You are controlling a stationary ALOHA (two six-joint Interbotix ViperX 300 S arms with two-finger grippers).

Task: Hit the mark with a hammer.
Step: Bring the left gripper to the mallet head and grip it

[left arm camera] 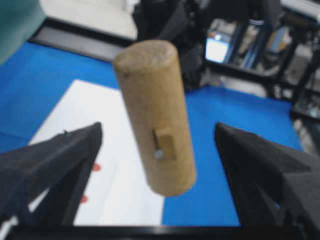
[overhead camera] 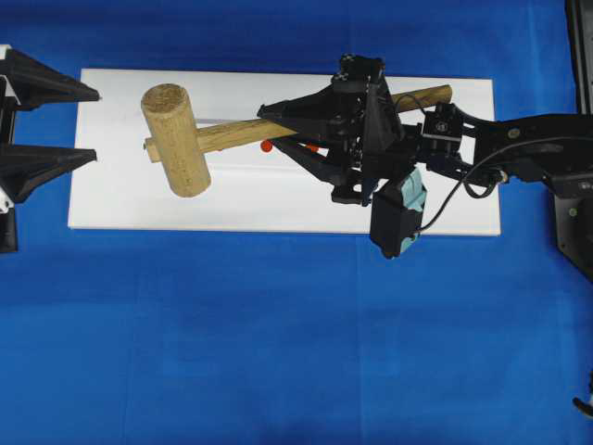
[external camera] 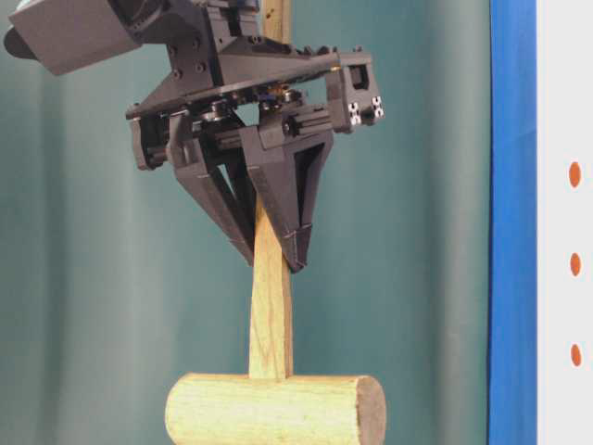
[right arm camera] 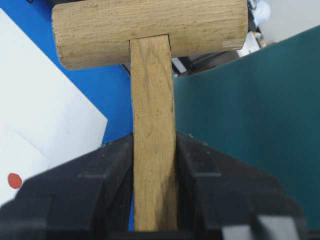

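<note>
The hammer is a light-brown wooden mallet; its thick head hangs over the left part of the white board. My right gripper is shut on the flat handle near its middle and holds the hammer off the board. The right wrist view shows the handle clamped between both fingers, with the head beyond. Red marks lie on the board under the handle. My left gripper is open and empty at the board's left end, facing the head.
Blue cloth covers the table around the board. Three red dots show on the white strip in the table-level view. A dark green panel stands behind the hammer in the right wrist view. Dark equipment stands at the far side.
</note>
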